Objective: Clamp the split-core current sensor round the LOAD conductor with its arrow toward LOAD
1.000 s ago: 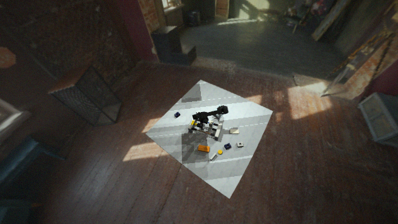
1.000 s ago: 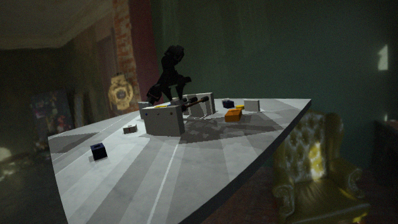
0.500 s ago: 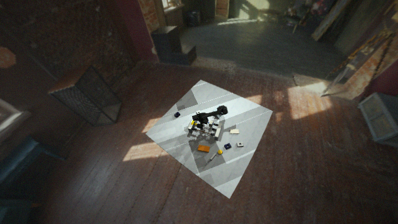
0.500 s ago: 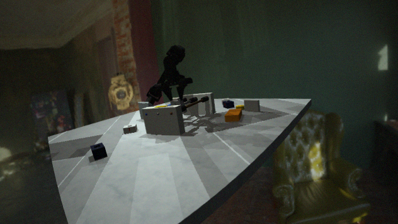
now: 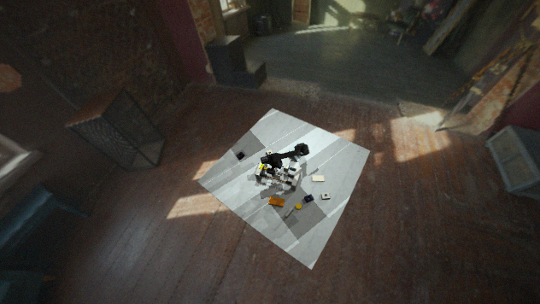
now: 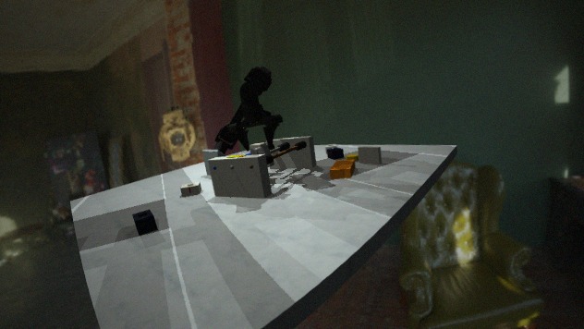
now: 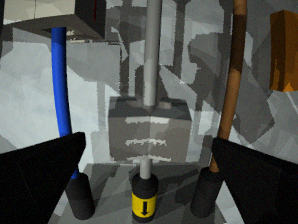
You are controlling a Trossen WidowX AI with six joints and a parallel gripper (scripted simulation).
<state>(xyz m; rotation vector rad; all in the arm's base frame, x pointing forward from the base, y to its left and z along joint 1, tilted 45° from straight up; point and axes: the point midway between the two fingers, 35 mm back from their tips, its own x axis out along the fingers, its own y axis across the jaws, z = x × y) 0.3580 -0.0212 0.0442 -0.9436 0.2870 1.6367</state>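
The grey split-core sensor (image 7: 150, 137) (image 6: 259, 148) sits around the middle, grey conductor (image 7: 152, 50), which enters its far side and comes out at its near side. Whether it is latched cannot be told, and no arrow on it can be made out. A yellow band with a black arrow (image 7: 144, 206) is on the black sleeve at the near end of this conductor; no LOAD lettering is readable. My gripper (image 7: 149, 142) (image 6: 257, 140) is open and empty, its fingers wide apart to either side of the sensor's near end, over the outer conductors.
A blue conductor (image 7: 59, 85) runs left and a brown conductor (image 7: 232, 85) right, between grey end blocks (image 6: 240, 177) (image 6: 308, 152). An orange block (image 5: 277, 201) (image 6: 343, 169) (image 7: 284, 55), dark blocks (image 5: 308, 198) (image 5: 240, 155) (image 6: 145, 223), a yellow disc (image 5: 298, 207) and pale blocks (image 5: 318, 178) (image 6: 190, 189) lie around.
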